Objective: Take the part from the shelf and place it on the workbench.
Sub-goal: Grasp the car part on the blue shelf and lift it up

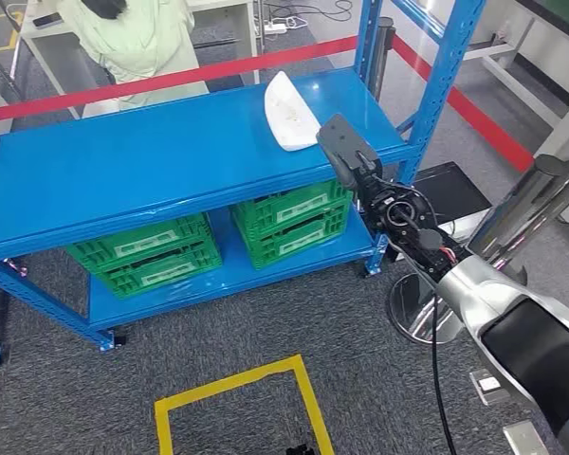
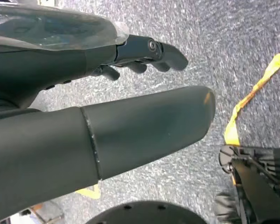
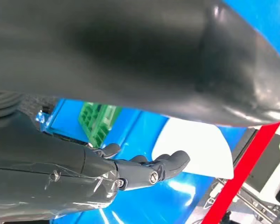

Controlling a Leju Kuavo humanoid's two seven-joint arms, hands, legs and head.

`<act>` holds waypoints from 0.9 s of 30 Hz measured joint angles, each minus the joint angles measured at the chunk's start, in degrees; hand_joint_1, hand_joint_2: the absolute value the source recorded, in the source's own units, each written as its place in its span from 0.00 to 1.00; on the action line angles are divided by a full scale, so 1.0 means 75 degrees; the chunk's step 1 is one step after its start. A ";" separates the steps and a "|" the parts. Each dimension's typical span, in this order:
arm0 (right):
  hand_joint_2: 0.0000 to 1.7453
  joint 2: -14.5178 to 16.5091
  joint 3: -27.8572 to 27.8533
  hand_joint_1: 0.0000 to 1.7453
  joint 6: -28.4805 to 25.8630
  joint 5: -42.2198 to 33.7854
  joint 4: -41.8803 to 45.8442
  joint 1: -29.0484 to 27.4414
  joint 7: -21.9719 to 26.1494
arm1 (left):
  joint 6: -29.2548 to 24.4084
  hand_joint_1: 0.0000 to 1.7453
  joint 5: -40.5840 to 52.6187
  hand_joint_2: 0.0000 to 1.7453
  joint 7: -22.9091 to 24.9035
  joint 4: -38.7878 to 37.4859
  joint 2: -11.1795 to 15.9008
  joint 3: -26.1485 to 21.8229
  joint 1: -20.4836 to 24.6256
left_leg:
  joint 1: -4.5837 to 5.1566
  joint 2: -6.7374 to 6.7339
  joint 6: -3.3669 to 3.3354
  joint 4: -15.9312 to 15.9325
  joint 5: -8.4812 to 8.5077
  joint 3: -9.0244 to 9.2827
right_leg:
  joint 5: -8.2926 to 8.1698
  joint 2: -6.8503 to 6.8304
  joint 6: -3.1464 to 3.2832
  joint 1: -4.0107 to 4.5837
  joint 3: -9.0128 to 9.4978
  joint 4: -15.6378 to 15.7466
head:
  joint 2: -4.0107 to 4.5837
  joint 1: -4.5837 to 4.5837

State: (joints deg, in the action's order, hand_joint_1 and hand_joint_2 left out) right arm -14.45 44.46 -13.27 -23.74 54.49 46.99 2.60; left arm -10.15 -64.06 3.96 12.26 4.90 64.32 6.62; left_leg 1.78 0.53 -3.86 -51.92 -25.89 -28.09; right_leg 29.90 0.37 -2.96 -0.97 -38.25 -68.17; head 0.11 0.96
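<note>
The part is a white curved shell [image 1: 289,114] lying on the top blue shelf [image 1: 138,161], near its right end. My right hand [image 1: 342,149] hovers at the shelf's front edge just right of the part, apart from it and holding nothing. In the right wrist view the white part [image 3: 196,149] lies beyond the dark fingers [image 3: 159,168], which reach toward it with the thick thumb [image 3: 149,60] spread wide above. My left hand [image 2: 145,51] hangs over grey carpet with its fingers loosely extended and empty.
Four green crates [image 1: 153,254] [image 1: 292,220] sit on the lower shelf. A blue upright post [image 1: 439,85] stands right of my hand. A person in pale green [image 1: 135,38] sits behind red tape [image 1: 160,81]. Yellow floor tape [image 1: 239,384] marks the carpet.
</note>
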 joint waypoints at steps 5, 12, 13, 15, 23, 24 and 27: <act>0.00 0.0001 0.0006 0.00 0.0007 0.0000 -0.0035 0.0007 0.0006 | -0.0008 0.00 -0.0007 0.00 -0.0002 -0.0002 -0.0007 0.0000 0.0028 | -0.0050 0.0014 0.0167 -0.0245 -0.0359 0.0096 | -0.0813 0.0000 0.0041 0.0019 0.0405 0.1466 | 0.0001 0.0029; 0.00 0.0020 -0.0006 0.00 0.0021 0.0000 -0.0040 0.0022 0.0033 | -0.0010 0.00 -0.0015 0.00 -0.0003 0.0000 -0.0011 0.0000 0.0040 | -0.0147 -0.0008 0.0447 -0.2103 -0.0829 -0.0998 | -0.0672 0.0014 0.0334 -0.0016 0.0760 0.1694 | 0.0000 -0.0055; 0.00 0.0020 -0.0005 0.00 0.0023 0.0000 -0.0041 0.0015 0.0033 | -0.0010 0.00 -0.0015 0.00 -0.0003 0.0000 -0.0013 0.0000 0.0036 | -0.0182 -0.0009 0.0486 -0.2555 -0.0971 -0.1362 | -0.0627 0.0018 0.0339 -0.0017 0.0815 0.1709 | 0.0000 -0.0066; 0.00 0.0021 -0.0003 0.00 0.0029 0.0000 -0.0041 0.0004 0.0032 | -0.0010 0.00 -0.0015 0.00 -0.0003 0.0000 -0.0020 0.0000 0.0025 | -0.0233 -0.0010 0.0516 -0.2739 -0.0897 -0.1771 | -0.0513 0.0033 0.0332 -0.0018 0.0950 0.1716 | 0.0000 -0.0086; 0.00 0.0035 0.0000 0.00 0.0036 0.0000 -0.0041 0.0021 0.0033 | -0.0010 0.00 -0.0015 0.00 -0.0002 0.0000 -0.0009 0.0000 0.0014 | -0.0094 -0.0010 0.0236 -0.0238 0.0511 -0.0957 | -0.0161 0.0055 0.0109 -0.0048 0.1441 0.1786 | 0.0000 -0.0096; 0.00 0.0036 0.0000 0.00 0.0039 0.0000 -0.0040 0.0015 0.0034 | -0.0010 0.00 -0.0016 0.00 -0.0002 0.0000 -0.0004 0.0000 0.0008 | -0.0097 -0.0011 0.0204 -0.0187 0.0525 -0.0847 | -0.0109 0.0042 0.0083 -0.0054 0.1475 0.1690 | 0.0000 -0.0074; 0.00 0.0041 -0.0001 0.00 0.0047 0.0000 -0.0041 0.0047 0.0034 | -0.0013 0.00 -0.0018 0.00 -0.0003 0.0000 0.0004 0.0000 0.0038 | -0.0093 -0.0013 0.0088 -0.0145 0.0425 -0.0622 | 0.0363 0.0009 0.0069 -0.0046 0.0954 0.0586 | 0.0000 -0.0018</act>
State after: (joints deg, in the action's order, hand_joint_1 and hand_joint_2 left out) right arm -14.14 44.45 -12.91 -23.74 54.18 47.34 2.86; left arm -10.25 -64.20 3.93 12.26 4.93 64.32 6.90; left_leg 1.08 0.43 -3.20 -53.01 -22.70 -32.76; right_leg 32.62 0.44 -2.44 -1.32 -31.10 -63.77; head 0.11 0.83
